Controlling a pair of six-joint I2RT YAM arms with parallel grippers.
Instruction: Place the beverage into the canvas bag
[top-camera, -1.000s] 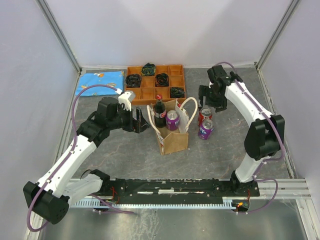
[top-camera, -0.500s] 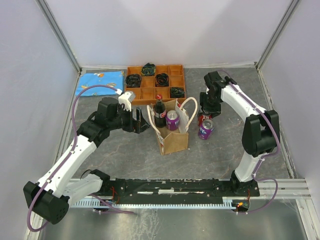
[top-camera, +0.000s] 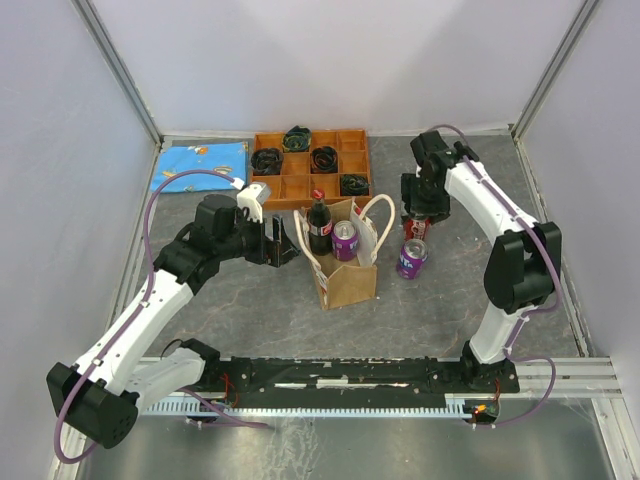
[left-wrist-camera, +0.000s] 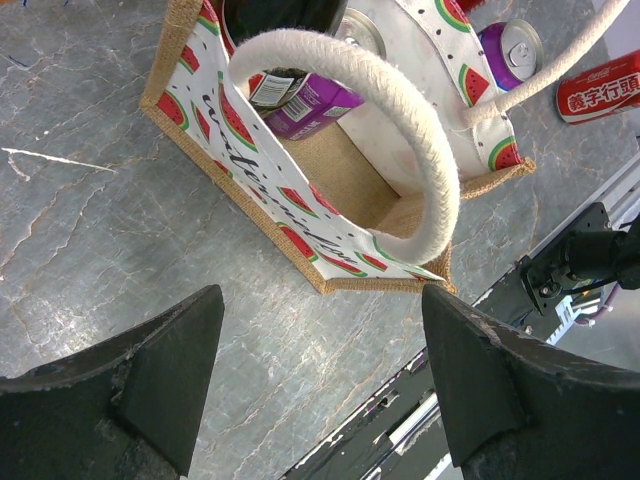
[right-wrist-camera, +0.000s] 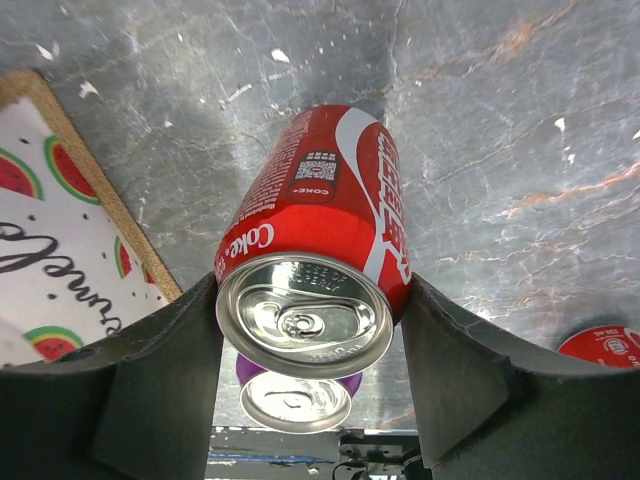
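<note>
- Your right claw (right-wrist-camera: 312, 295) is closed on the red can (right-wrist-camera: 335, 200). One finger lies flat on each side just below the rim, with the jaws roughly half spread.
- The red can is right of the bag (top-camera: 345, 275), near it but not touching, toward the far right part of the table (top-camera: 250, 310). You can't tell from these views whether it's clear of the table.
- A purple can (top-camera: 411, 259) stands on the table just on the near side of the red can, also right of the bag.
- The bag is upright mid-table with its mouth open and its rope handles up. It has a watermelon print on the sides.
- In the bag, a cola bottle (top-camera: 318, 222) stands at the left end, with a second purple can (top-camera: 345, 240) right beside it.
- Your left claw (left-wrist-camera: 320, 330) is spread wide with nothing in it. It hangs just left of the bag, pointed at it, without touching.
- The tray (top-camera: 275, 190) sits at the far edge, with black items (top-camera: 325, 158) in some compartments.
- The blue cloth (top-camera: 200, 165) is in the far-left corner, next to the tray.
</note>
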